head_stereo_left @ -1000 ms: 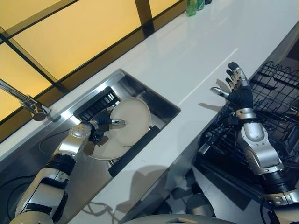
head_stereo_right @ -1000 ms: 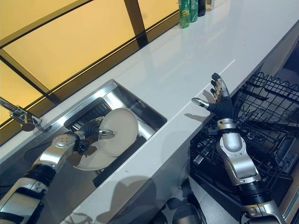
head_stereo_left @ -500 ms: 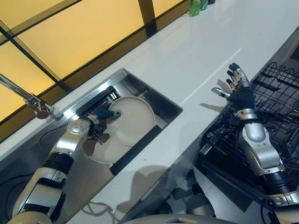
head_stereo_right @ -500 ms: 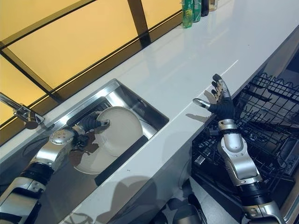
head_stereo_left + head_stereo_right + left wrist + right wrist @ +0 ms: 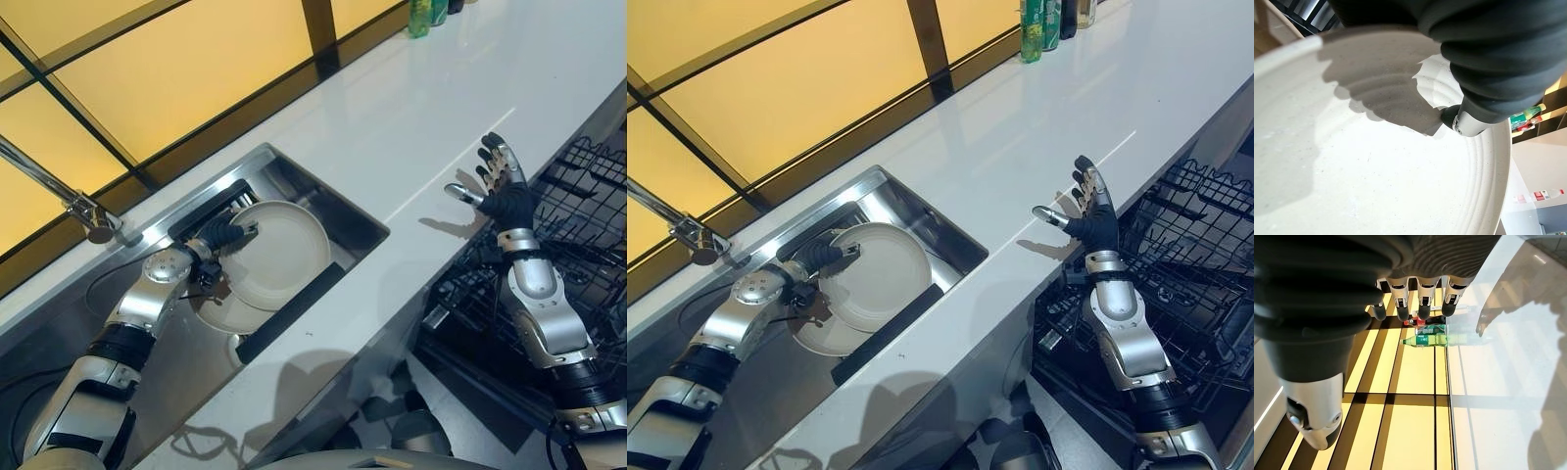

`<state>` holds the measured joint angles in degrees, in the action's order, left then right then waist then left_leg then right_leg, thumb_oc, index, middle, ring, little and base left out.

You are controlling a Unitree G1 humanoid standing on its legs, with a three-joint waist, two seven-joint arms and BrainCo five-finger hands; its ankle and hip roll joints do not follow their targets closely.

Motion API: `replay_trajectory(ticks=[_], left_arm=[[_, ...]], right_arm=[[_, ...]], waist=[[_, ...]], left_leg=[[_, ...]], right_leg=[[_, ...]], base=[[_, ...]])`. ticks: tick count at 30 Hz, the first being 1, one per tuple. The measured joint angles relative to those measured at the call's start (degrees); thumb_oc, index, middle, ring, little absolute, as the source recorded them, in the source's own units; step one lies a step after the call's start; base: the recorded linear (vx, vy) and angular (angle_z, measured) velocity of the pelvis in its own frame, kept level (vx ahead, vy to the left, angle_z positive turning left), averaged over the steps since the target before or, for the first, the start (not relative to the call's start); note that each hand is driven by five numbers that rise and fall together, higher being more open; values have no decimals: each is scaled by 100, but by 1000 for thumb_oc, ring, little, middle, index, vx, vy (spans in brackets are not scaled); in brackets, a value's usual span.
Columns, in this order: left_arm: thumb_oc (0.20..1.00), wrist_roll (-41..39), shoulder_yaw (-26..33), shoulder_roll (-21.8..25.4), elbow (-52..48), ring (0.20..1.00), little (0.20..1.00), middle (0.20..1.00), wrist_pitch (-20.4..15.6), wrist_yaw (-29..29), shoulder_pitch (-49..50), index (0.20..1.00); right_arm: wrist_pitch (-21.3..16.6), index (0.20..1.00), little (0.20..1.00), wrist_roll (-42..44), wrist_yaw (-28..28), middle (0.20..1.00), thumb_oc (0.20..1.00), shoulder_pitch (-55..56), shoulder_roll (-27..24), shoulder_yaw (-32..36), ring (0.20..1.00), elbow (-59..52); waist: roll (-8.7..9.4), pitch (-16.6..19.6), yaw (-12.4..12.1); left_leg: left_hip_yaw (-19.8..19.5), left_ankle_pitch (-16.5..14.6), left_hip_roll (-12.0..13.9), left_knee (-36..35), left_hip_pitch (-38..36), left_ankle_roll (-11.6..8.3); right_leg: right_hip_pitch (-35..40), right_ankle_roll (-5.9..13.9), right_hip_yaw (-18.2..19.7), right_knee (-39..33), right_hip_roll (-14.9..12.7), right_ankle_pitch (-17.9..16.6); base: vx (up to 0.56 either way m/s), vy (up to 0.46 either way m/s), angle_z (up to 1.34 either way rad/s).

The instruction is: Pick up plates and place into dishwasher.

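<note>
Black wire dishwasher rack (image 5: 578,245) at 4 o'clock, nearest, pulled out below the worktop (image 5: 411,127) edge. Right hand (image 5: 502,189) raised just above the worktop edge beside the rack at 2 o'clock, palm facing the worktop, fingers (image 5: 500,157) straight and spread, thumb out to the side, holding nothing.

Steel sink (image 5: 338,211) sunk into the white worktop at 9 o'clock. Black bar (image 5: 291,311) lying along the sink's near edge, partly over the basin. Cream plate (image 5: 279,255) tilted up inside the sink, gripped at its left rim by the left hand (image 5: 221,235): thumb (image 5: 1469,122) pressed on the plate's ribbed inner face, fingers behind the rim and hidden. Second cream plate (image 5: 223,315) lying lower in the basin, partly covered by the gripped one. Black slatted rack (image 5: 211,211) at the sink's far-left corner, behind the hand.

Chrome tap (image 5: 83,208) at 10 o'clock, behind the sink's far edge. Amber glass panels (image 5: 196,69) with dark frames along the back of the worktop at 11 o'clock. Green bottles (image 5: 1036,24) standing at the far end of the worktop at 1 o'clock, against the panels.
</note>
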<state>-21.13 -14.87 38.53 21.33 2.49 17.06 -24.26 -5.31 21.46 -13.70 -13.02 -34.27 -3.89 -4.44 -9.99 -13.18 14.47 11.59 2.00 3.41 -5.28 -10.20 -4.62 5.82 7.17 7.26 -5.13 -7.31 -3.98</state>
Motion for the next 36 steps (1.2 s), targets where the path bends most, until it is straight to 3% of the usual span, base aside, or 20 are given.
replay_trajectory(ticks=[7, 11, 17, 24, 28, 36], left_arm=[[200, 46, 234, -33, -201, 200, 200, 200, -428, -627, 230, 200], [200, 243, 785, -202, -404, 200, 200, 200, -699, -1291, 321, 200], [200, 703, 964, -259, -726, 200, 200, 200, -1226, -2452, 396, 200], [200, 1158, 1320, -417, -1406, 200, 200, 200, -1945, -3718, 441, 200], [200, 1166, 1332, -507, -1732, 200, 200, 200, -2184, -3888, 440, 200], [200, 1196, 1014, -925, -2150, 200, 200, 200, -2312, -3904, 433, 200]], right_arm=[[-50, 1000, 1000, -6, -72, 1000, 1000, 183, 37, 34, 1000, -11], [-106, 1000, 1000, -35, -116, 1000, 1000, 221, 270, 50, 1000, -12], [-246, 1000, 1000, -221, -207, 1000, 1000, 224, 431, 65, 1000, -181], [-321, 1000, 1000, -404, -211, 1000, 1000, 86, 430, -46, 1000, -576], [-319, 1000, 1000, -407, -76, 1000, 1000, -321, 427, -369, 1000, -708], [-90, 1000, 1000, -368, 459, 1000, 1000, -948, 569, -1025, 1000, -962]], waist=[[103, 73, -150], [299, 214, -257], [627, 496, -429], [871, 685, -721], [950, 783, -818], [1089, 992, -983]], left_leg=[[-135, -3, 24, -6, 2, -2], [-163, -5, 29, 11, 15, -4], [-225, -4, 35, 18, 60, -5], [-286, -3, 43, 18, 79, -6], [-333, -3, 41, 15, 91, -5], [-476, -3, 50, -4, 104, -5]], right_leg=[[5, -5, -14, 0, 12, -3], [1, -13, -29, -3, 19, -3], [-9, -16, -83, -2, 19, -2], [8, -25, -150, -5, 22, 5], [20, -30, -191, -12, 21, 9], [91, -47, -337, -33, 21, 46]], base=[[-31, -52, 1], [-56, -78, 2], [-44, -61, 4], [-37, -41, 4], [-28, -26, 6], [-27, -15, 9]])
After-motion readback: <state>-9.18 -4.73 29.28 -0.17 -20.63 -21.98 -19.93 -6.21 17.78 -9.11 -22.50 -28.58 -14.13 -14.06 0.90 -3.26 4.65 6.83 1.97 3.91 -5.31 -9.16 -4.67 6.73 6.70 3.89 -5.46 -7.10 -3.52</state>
